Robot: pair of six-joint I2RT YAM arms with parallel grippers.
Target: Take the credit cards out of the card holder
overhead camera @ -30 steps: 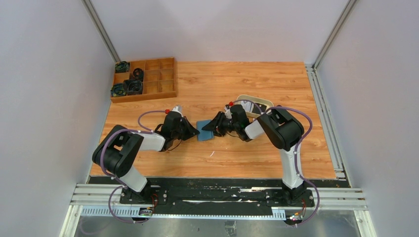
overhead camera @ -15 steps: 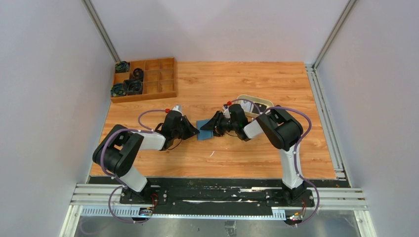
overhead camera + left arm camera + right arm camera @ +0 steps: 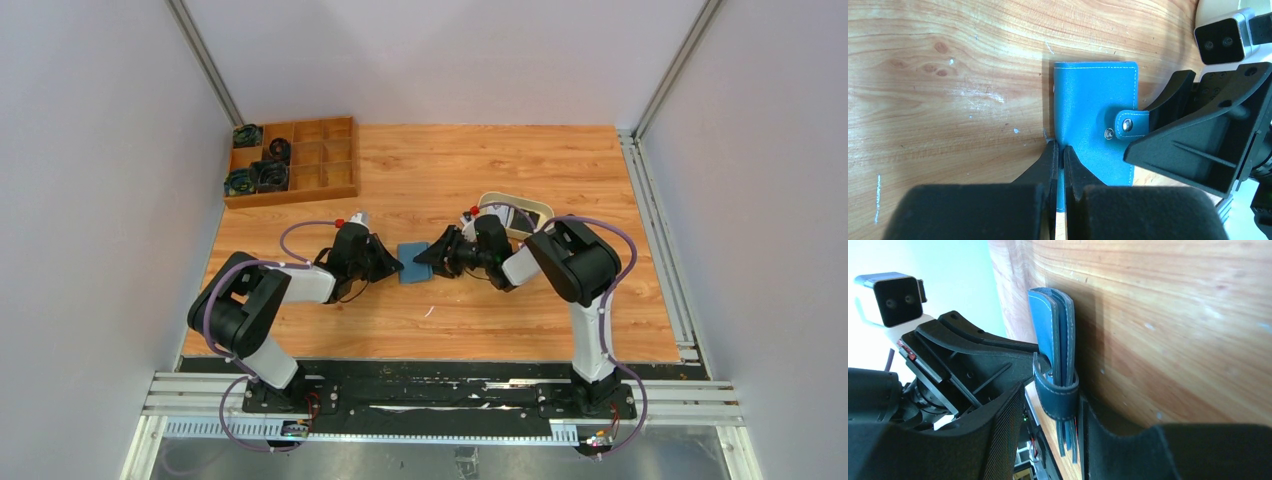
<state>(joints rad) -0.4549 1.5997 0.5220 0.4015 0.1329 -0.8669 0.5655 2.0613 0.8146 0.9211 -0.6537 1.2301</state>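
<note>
My left gripper point(image 3: 1060, 150) pinches the card holder point(image 3: 1093, 95) tight by its edge, so I should shut my open right gripper point(image 3: 1050, 412) on the strap point(image 3: 1058, 390) and tug gently (no yanking).

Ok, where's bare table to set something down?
Bare wood beyond the holder, between organizer and tray; also the near strip in front of it. Crowded at centre, where left gripper and right gripper flank it.
</note>
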